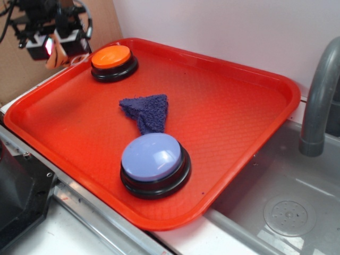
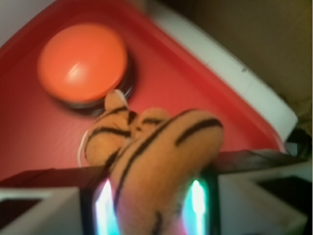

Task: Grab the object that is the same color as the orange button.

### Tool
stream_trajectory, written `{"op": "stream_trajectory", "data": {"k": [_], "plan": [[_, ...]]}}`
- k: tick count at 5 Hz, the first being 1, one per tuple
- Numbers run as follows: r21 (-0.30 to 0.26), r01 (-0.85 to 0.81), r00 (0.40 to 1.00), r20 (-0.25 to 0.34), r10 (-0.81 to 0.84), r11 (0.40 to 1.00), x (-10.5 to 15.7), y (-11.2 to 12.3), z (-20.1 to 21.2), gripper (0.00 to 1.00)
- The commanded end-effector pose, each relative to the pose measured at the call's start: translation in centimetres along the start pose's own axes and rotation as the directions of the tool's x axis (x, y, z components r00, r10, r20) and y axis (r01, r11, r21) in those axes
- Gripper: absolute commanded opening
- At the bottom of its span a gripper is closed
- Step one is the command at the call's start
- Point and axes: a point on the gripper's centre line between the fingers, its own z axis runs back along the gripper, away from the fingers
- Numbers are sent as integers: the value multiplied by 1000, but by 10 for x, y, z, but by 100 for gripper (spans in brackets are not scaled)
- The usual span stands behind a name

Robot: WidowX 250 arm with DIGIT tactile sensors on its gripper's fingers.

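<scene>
The orange tiger-striped plush toy (image 2: pixel 156 161) fills the wrist view, pinched between the two glowing pads of my gripper (image 2: pixel 149 205). From the exterior camera, the gripper (image 1: pixel 57 49) hangs raised above the tray's far left corner, a bit of orange plush (image 1: pixel 54 56) showing between its fingers. The orange button (image 1: pixel 111 57) sits on its black base just to the gripper's right on the tray; in the wrist view, this orange button (image 2: pixel 82 62) lies beyond the toy.
A red tray (image 1: pixel 239 122) holds a dark blue knitted cloth (image 1: pixel 147 110) at its middle and a lavender-blue button (image 1: pixel 153 159) near the front. A grey faucet (image 1: pixel 319 101) and metal sink (image 1: pixel 287 212) lie to the right. A cardboard wall stands behind the gripper.
</scene>
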Motion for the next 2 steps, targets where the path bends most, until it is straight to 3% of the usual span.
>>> {"op": "stream_trajectory", "data": {"k": [1,2], "plan": [[-136,179,984,0,-181,974,-8,-66,76,0],[-87,212,977,32,-210,973,-10,-71,81,0]]}}
